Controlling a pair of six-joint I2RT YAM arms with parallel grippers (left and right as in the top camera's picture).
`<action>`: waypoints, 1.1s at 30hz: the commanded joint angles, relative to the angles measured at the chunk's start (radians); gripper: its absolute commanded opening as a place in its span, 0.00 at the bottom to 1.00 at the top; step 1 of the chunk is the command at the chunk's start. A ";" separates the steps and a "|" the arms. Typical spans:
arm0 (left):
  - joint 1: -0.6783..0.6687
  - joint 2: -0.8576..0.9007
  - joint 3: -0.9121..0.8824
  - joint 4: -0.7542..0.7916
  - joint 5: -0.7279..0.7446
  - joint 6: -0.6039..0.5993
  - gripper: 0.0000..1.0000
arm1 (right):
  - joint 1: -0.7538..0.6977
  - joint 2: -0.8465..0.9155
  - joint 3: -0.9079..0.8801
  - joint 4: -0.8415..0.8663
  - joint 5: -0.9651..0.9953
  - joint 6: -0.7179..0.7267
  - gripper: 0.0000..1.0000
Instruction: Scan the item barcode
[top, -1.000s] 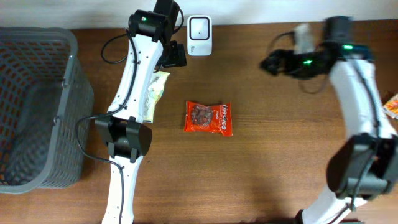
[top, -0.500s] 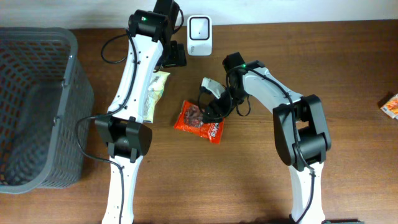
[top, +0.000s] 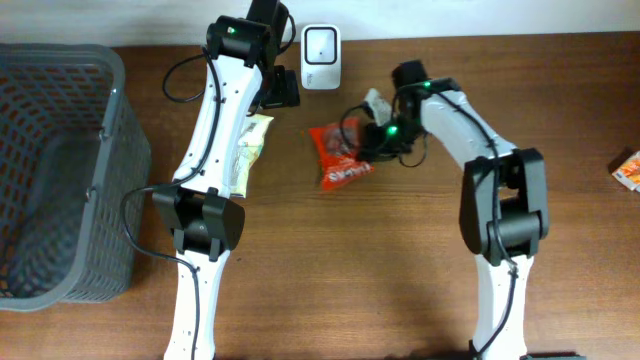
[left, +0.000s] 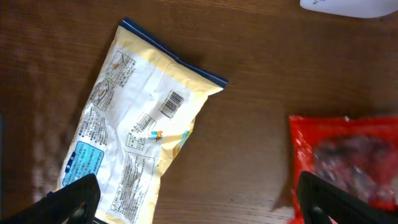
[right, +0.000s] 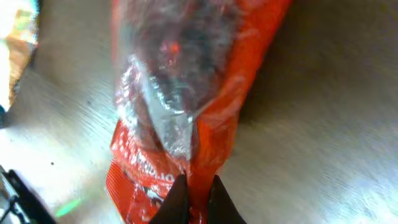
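Note:
The item is a red snack bag (top: 338, 155) with a clear window, held off the table below and right of the white scanner (top: 320, 43). My right gripper (top: 372, 140) is shut on the bag's right edge. In the right wrist view the bag (right: 186, 93) hangs crumpled from my right gripper (right: 194, 199), a fold of it pinched between the black fingers. My left gripper (top: 283, 88) hovers open just left of the scanner. In its wrist view my left gripper (left: 199, 202) spans a pale yellow bag and bare wood, with the red bag (left: 348, 155) at the right. No barcode shows on the red bag.
A pale yellow snack bag (top: 248, 150) lies beside the left arm, its barcode (left: 171, 103) facing up. A grey mesh basket (top: 60, 60) fills the left side. A small orange packet (top: 629, 168) sits at the right edge. The scanner's base (left: 348, 5) shows at the top of the left wrist view.
My right arm swung in from the far right, shut on the red bag and carried it up and right toward the scanner. The left arm stayed still.

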 joint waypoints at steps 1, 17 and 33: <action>0.000 0.008 0.002 -0.001 0.007 -0.005 0.99 | 0.007 0.009 0.013 -0.031 0.053 -0.037 0.79; 0.000 0.008 0.002 -0.002 0.007 -0.005 0.99 | 0.082 0.088 -0.067 0.238 0.050 0.103 0.04; -0.001 0.008 0.002 -0.002 0.007 -0.005 0.99 | 0.097 0.126 0.313 0.812 0.207 0.627 0.04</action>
